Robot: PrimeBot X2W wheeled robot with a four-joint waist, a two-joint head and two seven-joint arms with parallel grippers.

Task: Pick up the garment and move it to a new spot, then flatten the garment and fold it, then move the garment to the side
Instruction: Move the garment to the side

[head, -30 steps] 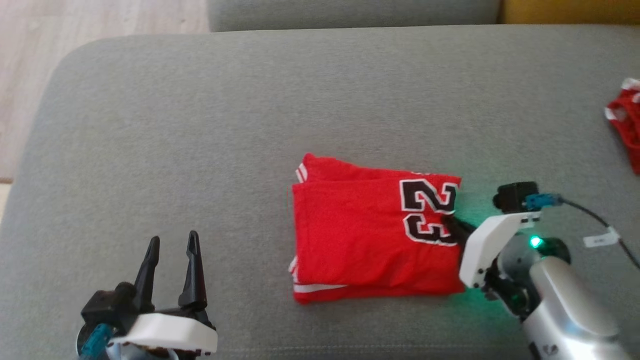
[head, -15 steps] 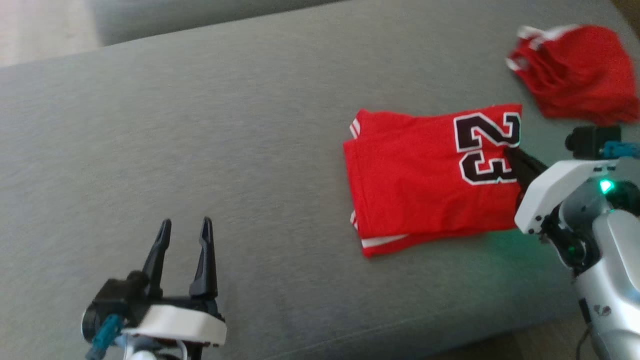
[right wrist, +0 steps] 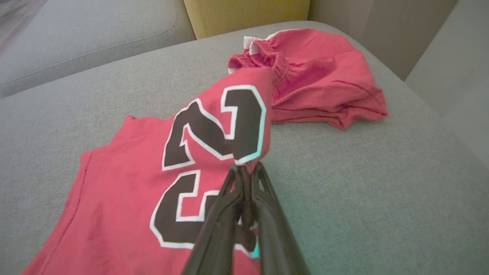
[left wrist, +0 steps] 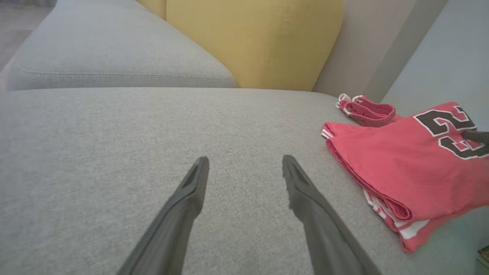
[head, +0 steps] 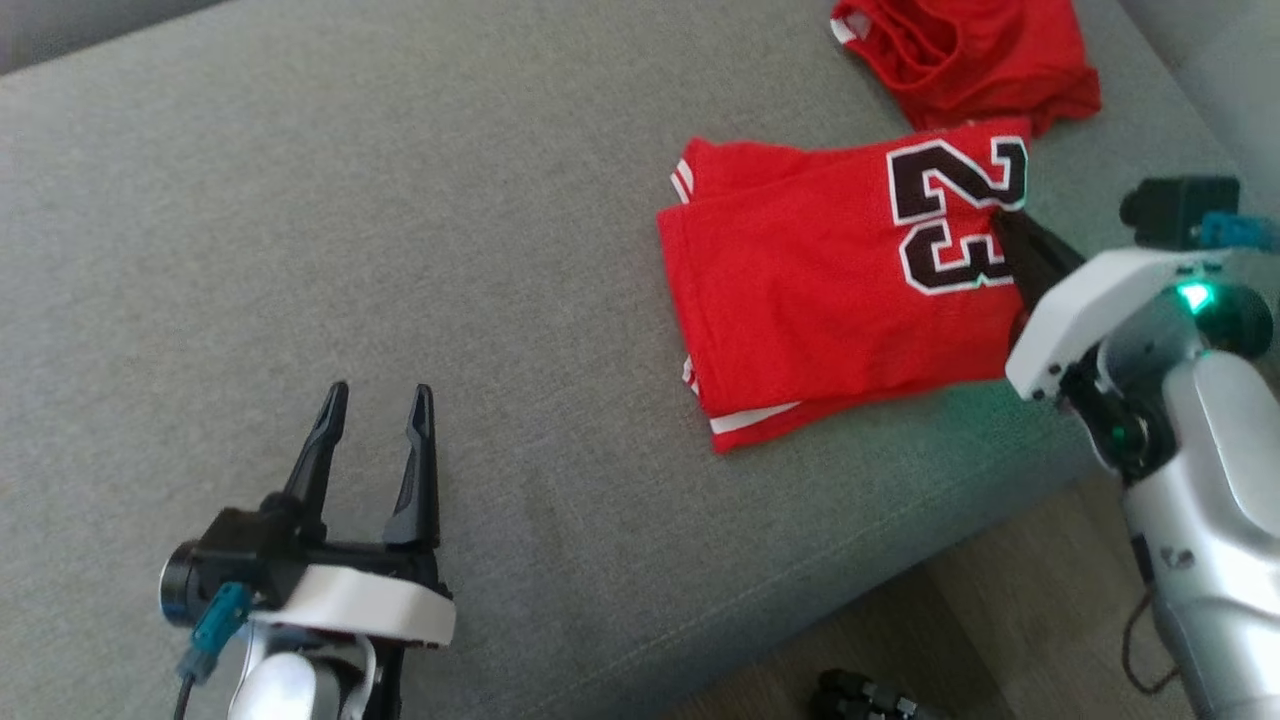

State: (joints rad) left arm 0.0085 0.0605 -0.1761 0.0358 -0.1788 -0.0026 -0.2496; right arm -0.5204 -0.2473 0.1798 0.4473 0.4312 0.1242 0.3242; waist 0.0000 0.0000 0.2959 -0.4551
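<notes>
Head view. Grey sofa seat cushion [head: 350, 200] taken as the landmark. The folded red jersey [head: 830, 290], black "23" with white outline, lay on the cushion towards its right end, close to the front edge. White trim showed at the jersey's near corner. The right hand [head: 1000, 215] was closed, fingers pinched on the jersey's right edge beside the numerals. A green light glowed on its wrist. The left hand [head: 378, 390] hung over the cushion's left front part, fingers spread wide, nothing between them, well apart from the jersey. A second red garment [head: 970, 60] sat crumpled at the cushion's far right corner, just beyond the jersey. A strip of floor [head: 1000, 620] showed past the cushion's front edge.

Left wrist view. The left hand [left wrist: 245, 160] was open above bare seat cushion [left wrist: 114, 126]. The folded red jersey [left wrist: 401, 164] rested on the cushion's right side, layers stacked. A dark finger of the right hand [left wrist: 475, 135] lay across the numerals. A yellow back cushion [left wrist: 252, 42] stood behind the seat cushion.

Right wrist view. The right hand [right wrist: 246, 168] was clamped on the jersey's [right wrist: 126, 183] edge, and the corner bearing the "2" stood raised off the seat cushion [right wrist: 363, 198]. The second red garment [right wrist: 324, 84] lay just behind that corner; whether they touched, I could not tell.
</notes>
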